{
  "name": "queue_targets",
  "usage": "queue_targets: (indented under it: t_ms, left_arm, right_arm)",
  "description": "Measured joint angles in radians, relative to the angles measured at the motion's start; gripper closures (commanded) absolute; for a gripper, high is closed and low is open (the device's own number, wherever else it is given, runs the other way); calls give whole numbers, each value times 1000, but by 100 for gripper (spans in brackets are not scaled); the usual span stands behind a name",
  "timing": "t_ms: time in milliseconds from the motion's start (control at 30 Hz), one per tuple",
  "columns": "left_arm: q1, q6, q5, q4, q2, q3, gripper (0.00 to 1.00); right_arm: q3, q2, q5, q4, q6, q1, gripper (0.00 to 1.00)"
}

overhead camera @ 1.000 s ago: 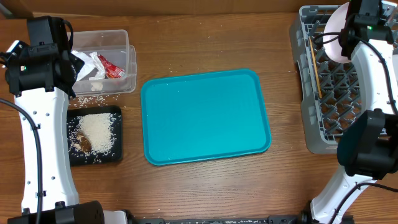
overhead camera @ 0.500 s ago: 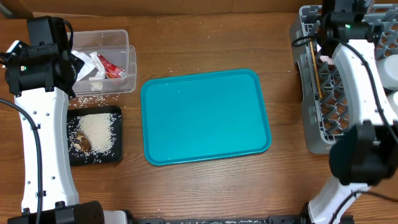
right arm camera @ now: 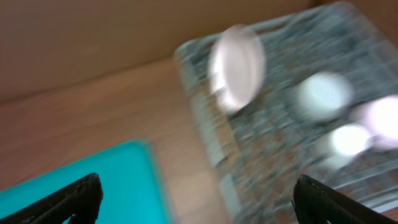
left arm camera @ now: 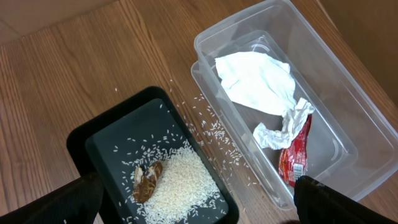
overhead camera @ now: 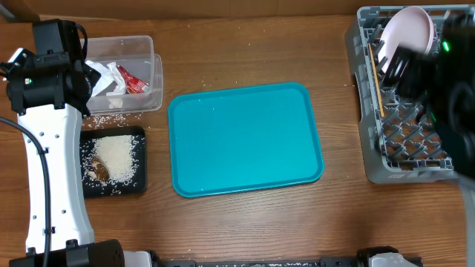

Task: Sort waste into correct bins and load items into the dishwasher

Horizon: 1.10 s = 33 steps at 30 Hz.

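The dishwasher rack [overhead camera: 401, 170] stands at the right edge. A pale pink plate [overhead camera: 407, 31] stands on edge in its far corner, with chopsticks [overhead camera: 376, 78] lying along its left side. My right arm [overhead camera: 449, 89] is a blur above the rack. In the blurred right wrist view my right gripper [right arm camera: 199, 205] is open and empty, with the plate [right arm camera: 236, 65] and white blobs [right arm camera: 323, 93] in the rack ahead. My left gripper [left arm camera: 199, 211] hangs open over the black tray [left arm camera: 106, 143] of rice and a brown scrap [left arm camera: 146, 180]. The clear tub [left arm camera: 348, 106] holds a napkin [left arm camera: 255, 81] and a red wrapper [left arm camera: 295, 155].
The teal tray [overhead camera: 245, 139] lies bare in the middle of the wooden table. Loose rice grains [left arm camera: 214, 130] are scattered between the black tray and the tub. The tub [overhead camera: 145, 44] and black tray [overhead camera: 141, 159] sit at the far left, under my left arm.
My right gripper opened and left the plate standing in the rack. The right arm has swung back and up across the rack. The left arm has not moved.
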Motion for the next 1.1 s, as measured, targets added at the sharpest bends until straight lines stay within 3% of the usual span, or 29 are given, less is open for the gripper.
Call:
queue_targets:
  t_ms: [133,367,567,1100]
  left_arm:
    - [0,0,0,0,0,0,0]
    - [0,0,0,0,0,0,0]
    - [0,0,0,0,0,0,0]
    - [0,0,0,0,0,0,0]
  right_arm:
    - [0,-118,-175,-99,29,1,0]
    - [2,-353,-273,-352,49,1,0]
    - [2,-444,-363,-362,51,1,0]
    - [1,-443,-480,-362,51,1,0]
